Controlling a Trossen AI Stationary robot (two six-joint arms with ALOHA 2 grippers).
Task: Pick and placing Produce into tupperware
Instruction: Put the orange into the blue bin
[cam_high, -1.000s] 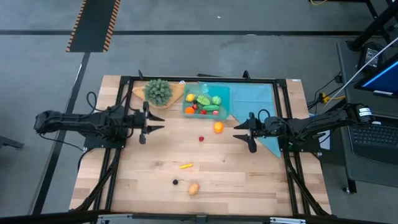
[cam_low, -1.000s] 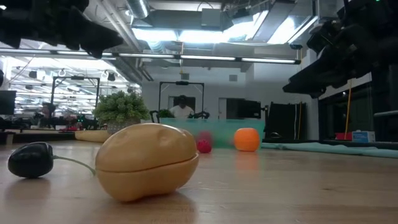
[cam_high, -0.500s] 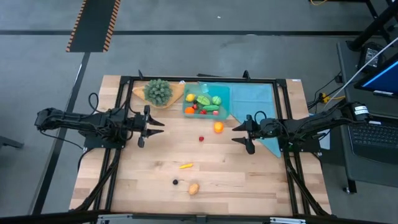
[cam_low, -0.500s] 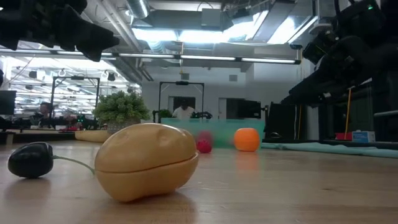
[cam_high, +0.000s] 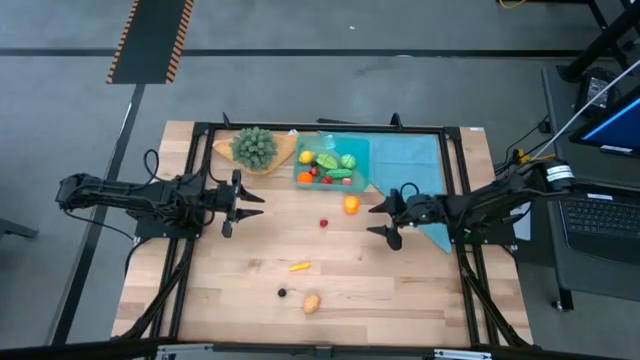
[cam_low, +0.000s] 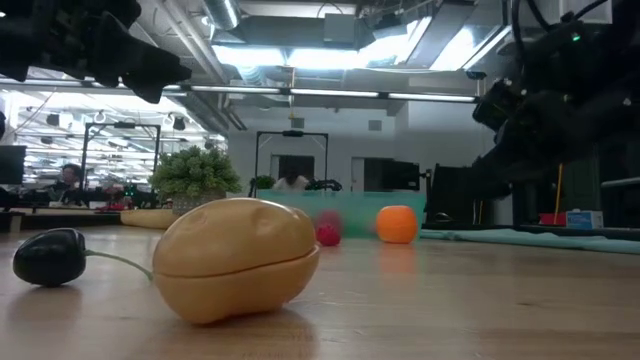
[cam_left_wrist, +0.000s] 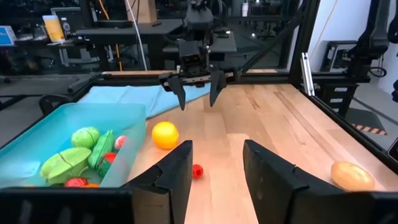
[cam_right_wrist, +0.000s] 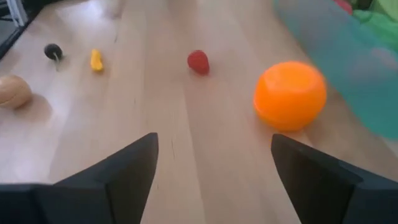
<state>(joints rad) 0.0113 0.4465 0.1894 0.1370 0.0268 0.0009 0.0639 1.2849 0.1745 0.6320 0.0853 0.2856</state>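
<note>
While the left tool (cam_high: 250, 203) stays part-open, the right tool (cam_high: 377, 217) has spread wide beside the orange (cam_high: 351, 204).

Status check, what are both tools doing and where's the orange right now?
Right tool open, empty, just short of the orange. Left tool open, empty, waiting left of the box. Orange on the table beside the box. Nothing in between.

On the bench (cam_high: 400, 290), the right hand (cam_high: 383, 218) is open near the orange fruit (cam_high: 351, 204). The left hand (cam_high: 248, 204) is well apart. The container (cam_high: 366, 150) holds several pieces.
</note>
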